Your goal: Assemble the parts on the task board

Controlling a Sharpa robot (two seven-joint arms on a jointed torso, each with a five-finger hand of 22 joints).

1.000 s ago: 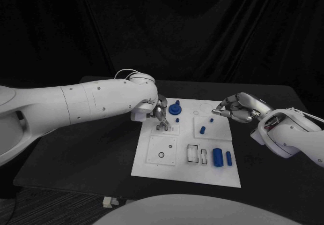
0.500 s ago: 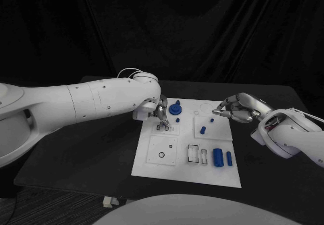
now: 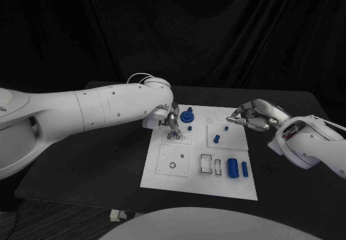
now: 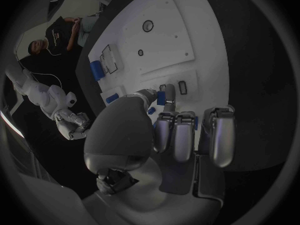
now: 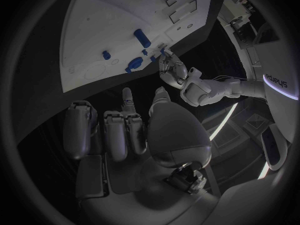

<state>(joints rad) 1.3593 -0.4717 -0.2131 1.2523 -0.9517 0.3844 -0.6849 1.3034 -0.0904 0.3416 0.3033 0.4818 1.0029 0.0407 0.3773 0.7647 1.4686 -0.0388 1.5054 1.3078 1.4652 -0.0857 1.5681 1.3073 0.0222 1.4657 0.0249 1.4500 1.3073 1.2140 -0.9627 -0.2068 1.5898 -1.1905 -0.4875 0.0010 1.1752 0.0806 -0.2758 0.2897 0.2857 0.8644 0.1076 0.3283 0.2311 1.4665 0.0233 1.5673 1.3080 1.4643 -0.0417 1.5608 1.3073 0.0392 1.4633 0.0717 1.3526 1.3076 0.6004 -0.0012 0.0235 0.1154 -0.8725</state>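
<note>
The white task board (image 3: pixel 186 180) lies in the middle of the table. My left hand (image 3: pixel 170 121) hovers over its far left plate, fingertips pointing down at two small slots (image 3: pixel 174 135). In the left wrist view the thumb and a finger pinch a small blue part (image 4: pixel 161 98) just above a slot (image 4: pixel 182 87). A blue knob (image 3: pixel 187 117) stands beside that hand. My right hand (image 3: pixel 252 116) hangs at the board's far right edge, fingers curled in with nothing seen in them. Its fingers (image 5: pixel 119 130) point toward the board (image 5: pixel 100 30).
A small blue peg (image 3: pixel 189 128) and two short blue pieces (image 3: pixel 216 139) stand mid-board. A thick blue cylinder (image 3: pixel 233 167) and a thinner one (image 3: pixel 245 169) lie near the front right, beside rectangular slots (image 3: pixel 206 164). The black table (image 3: pixel 94 165) extends around the board.
My left arm has shifted slightly, and its hand stays over the same slots. The right hand has not moved.
</note>
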